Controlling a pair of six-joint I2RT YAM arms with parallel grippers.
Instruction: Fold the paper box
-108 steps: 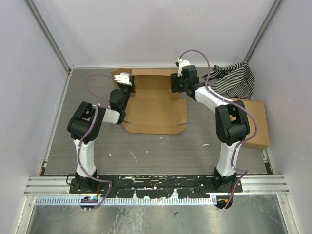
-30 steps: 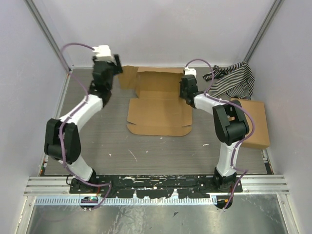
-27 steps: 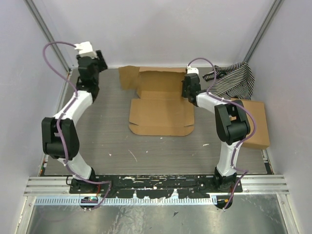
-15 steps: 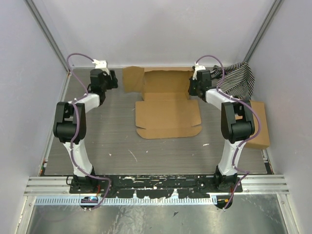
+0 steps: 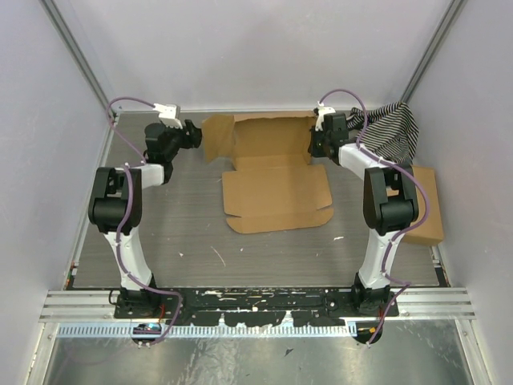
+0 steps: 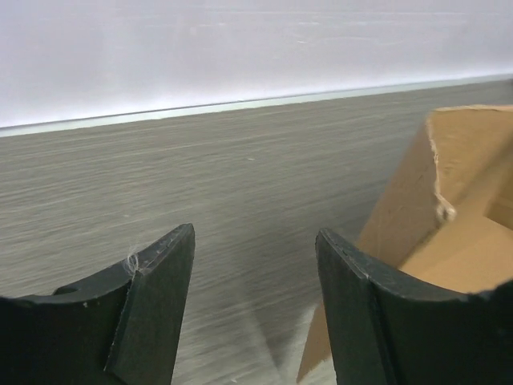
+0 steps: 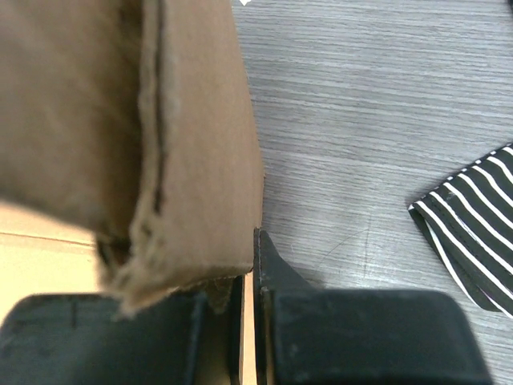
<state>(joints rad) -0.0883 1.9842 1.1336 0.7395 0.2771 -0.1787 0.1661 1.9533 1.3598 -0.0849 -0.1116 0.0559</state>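
Box: the paper box [image 5: 272, 180] was laid open on the table [image 5: 176, 233], its back part stood up | Right: the right gripper [image 7: 248, 277] was pinched tight on the box's right edge | Left: the left gripper [image 6: 255, 265] was seen spread apart with nothing in it, just beside the box's left flap

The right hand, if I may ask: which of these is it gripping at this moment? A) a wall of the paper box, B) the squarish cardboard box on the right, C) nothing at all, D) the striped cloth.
A: in the right wrist view the right hand is shut on a thin cardboard wall of the paper box, and the striped cloth lies apart from it.
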